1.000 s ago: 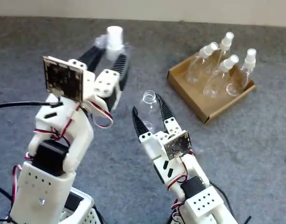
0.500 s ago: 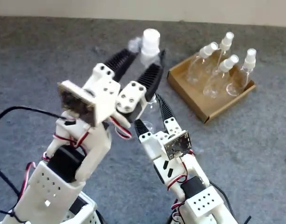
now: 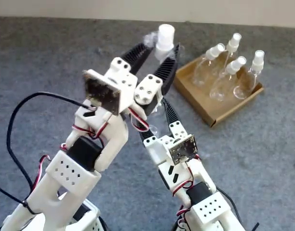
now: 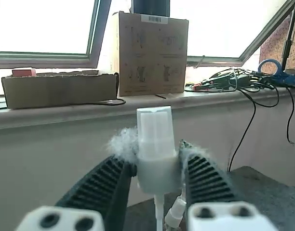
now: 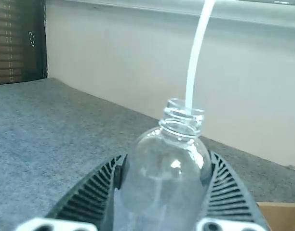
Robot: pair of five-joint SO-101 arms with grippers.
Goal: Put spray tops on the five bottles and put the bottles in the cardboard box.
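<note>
Spray top [image 4: 156, 144], white plastic, one piece, with a thin pale dip tube [image 5: 195, 53] hanging from its underside. It sits at the upper centre of the high view, raised above the grey carpeted tabletop [image 3: 51, 53]. The left gripper [image 4: 156, 161] is closed to a narrow gap on its collar, one ribbed finger on each side, and a tuft of white fluff [image 4: 122, 143] clings beside the cap. The tube's lower end is at the mouth of the open bottle [image 5: 164, 163], seemingly just inside the rim, though how deep cannot be told. The bottle is clear, round-shouldered, threaded at the neck and upright in the lower middle of the right wrist view. The right gripper [image 5: 165, 166] is parted about as wide as the bottle's body and clasps it at its broadest part. Judged handling: the top is light and rigid and best held by the collar, as it is now. The tube is slender and flexible and likely to bend if it is pushed off-axis. The bottle is empty, very light, smooth and thin-walled, so it is apt to slip or dent under a hard squeeze and is best held on the body below the shoulder, leaving the neck free. The cardboard box [image 3: 191, 96], shallow and brown, sits at the upper right of the high view and holds four capped bottles [image 3: 223, 82] standing side by side.
</note>
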